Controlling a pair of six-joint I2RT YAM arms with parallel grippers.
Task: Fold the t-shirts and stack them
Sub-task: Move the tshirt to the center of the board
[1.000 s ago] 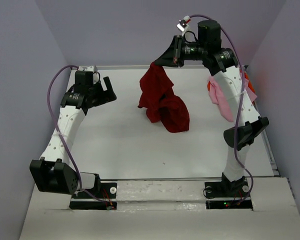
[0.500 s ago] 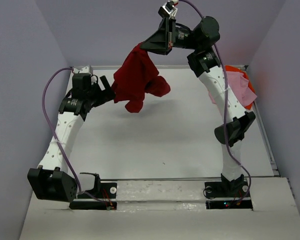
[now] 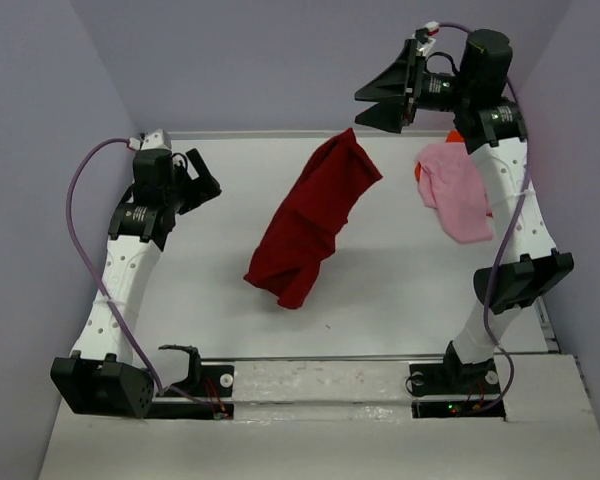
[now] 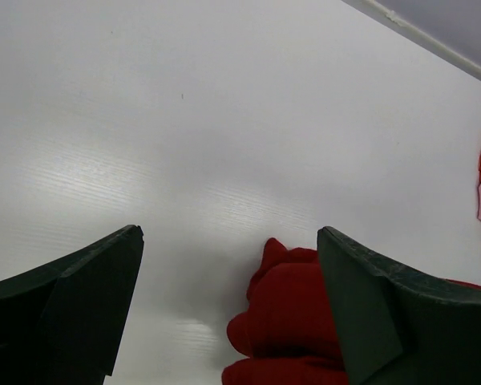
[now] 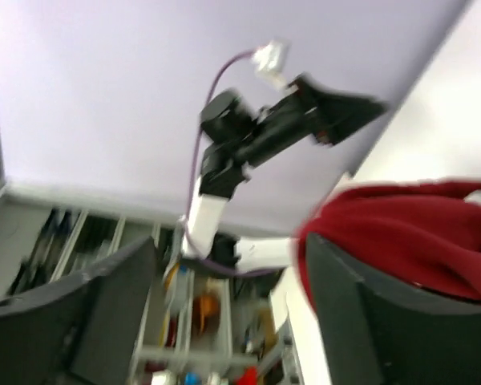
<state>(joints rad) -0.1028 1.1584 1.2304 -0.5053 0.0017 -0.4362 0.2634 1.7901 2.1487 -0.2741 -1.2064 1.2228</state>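
- The tabletop (image 3: pixel 380 290) carries all the cloth but the dark red t-shirt, and the strip nearest the arm bases is bare, which would leave room for folding.
- The dark red t-shirt (image 3: pixel 310 225) is falling over the middle of the tabletop. It is drawn out in a long slanting band from near-left to far-right, probably because it hung from its far end.
- It is bunched and rumpled, not spread flat. No sleeve or collar can be made out, and its near end is a rounded lump.
- The left tool (image 3: pixel 198 180) hovers at the left side with its jaws wide and nothing in them. It faces the near lump, apparently ready to take that end.
- The light pink t-shirt (image 3: pixel 458 195) lies crumpled at the right edge, beside the right arm, apart from the red one.
- The right tool (image 3: pixel 365 112) is raised high at the far right. Its jaws are apart with no cloth between them. The red shirt's far end is just below, newly let go.
- A scrap of the bright orange t-shirt (image 3: pixel 452 134) peeks out behind the pink.
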